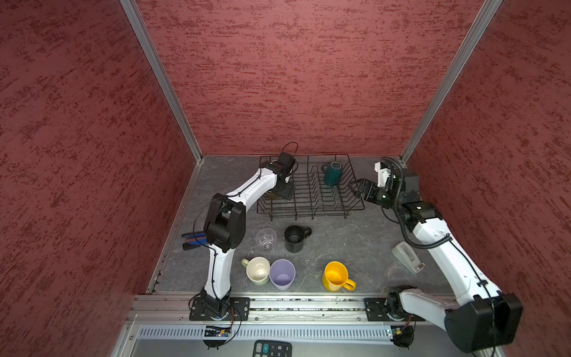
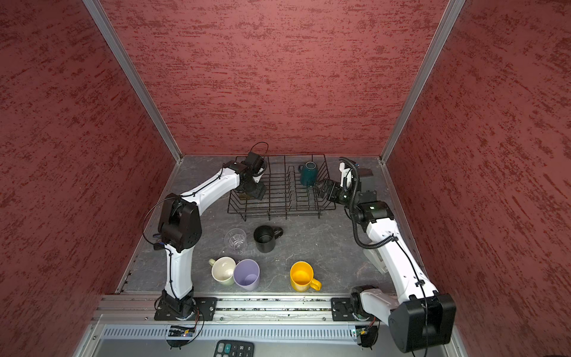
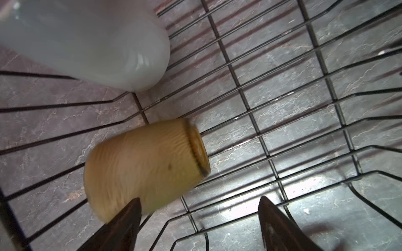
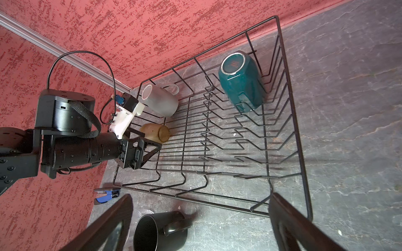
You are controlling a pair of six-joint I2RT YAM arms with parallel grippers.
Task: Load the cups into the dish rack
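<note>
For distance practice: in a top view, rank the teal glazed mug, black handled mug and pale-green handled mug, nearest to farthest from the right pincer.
1. Teal glazed mug, in the wire rack.
2. Black handled mug, before the rack.
3. Pale-green handled mug, front left.

Grey tabletop (image 1: 340, 247) — dish rack (image 1: 309, 191), cups (image 1: 293, 238), perhaps stapler (image 1: 193, 239)

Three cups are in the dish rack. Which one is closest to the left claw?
The brown mug, lying on its side right by the open left claw. The grey mug is farther off, and the teal mug sits across the dish rack.
</note>
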